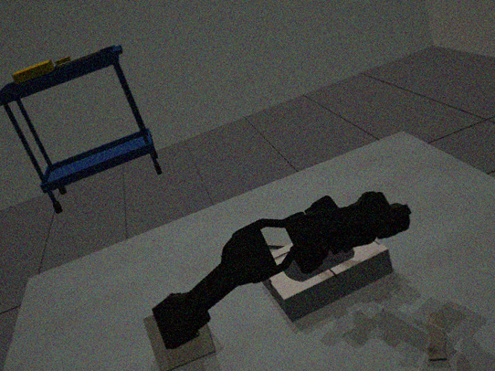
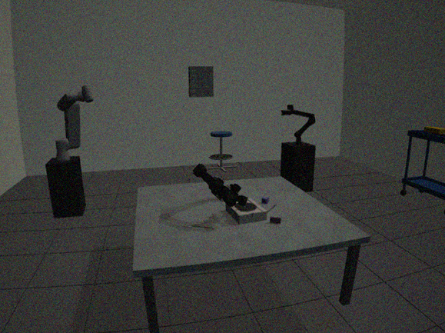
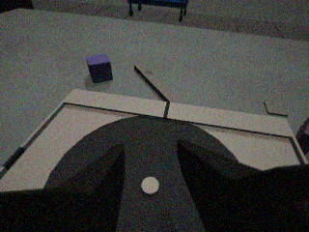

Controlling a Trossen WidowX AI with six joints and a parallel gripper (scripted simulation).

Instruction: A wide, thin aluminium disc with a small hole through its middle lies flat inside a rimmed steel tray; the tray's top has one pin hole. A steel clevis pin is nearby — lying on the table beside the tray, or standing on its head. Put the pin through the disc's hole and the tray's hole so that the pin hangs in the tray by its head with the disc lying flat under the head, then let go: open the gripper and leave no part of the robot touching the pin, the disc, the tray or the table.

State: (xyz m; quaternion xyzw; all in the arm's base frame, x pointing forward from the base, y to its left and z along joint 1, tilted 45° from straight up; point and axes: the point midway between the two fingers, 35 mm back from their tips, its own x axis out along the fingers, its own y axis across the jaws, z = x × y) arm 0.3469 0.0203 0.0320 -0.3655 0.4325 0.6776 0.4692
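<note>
- Where the wrist view shows the gap, the gripper (image 1: 310,264) (image 2: 241,200) (image 3: 151,148) stands part open, its fingers apart to either side of the pin (image 3: 150,186); nothing is gripped.
- The pin's round head shows over the middle of the disc (image 1: 296,273) (image 2: 246,207) (image 3: 87,164), inside the tray (image 1: 343,286) (image 2: 253,218) (image 3: 217,115). In the exterior view the tray lies between the far and near edges of the table (image 1: 86,291) (image 2: 240,238) (image 3: 43,45).
- In the wrist view, the head lies on the side of the fingertips away from the table edge at the top.
- The shank is hidden. The head faces the camera, so the long axis is judged upright, through both holes; full seating cannot be confirmed.
- Release appears to be the step in hand. Widen the fingers evenly, then retract along the pin's axis. Sideways drift risks dragging the head or tilting the disc.
</note>
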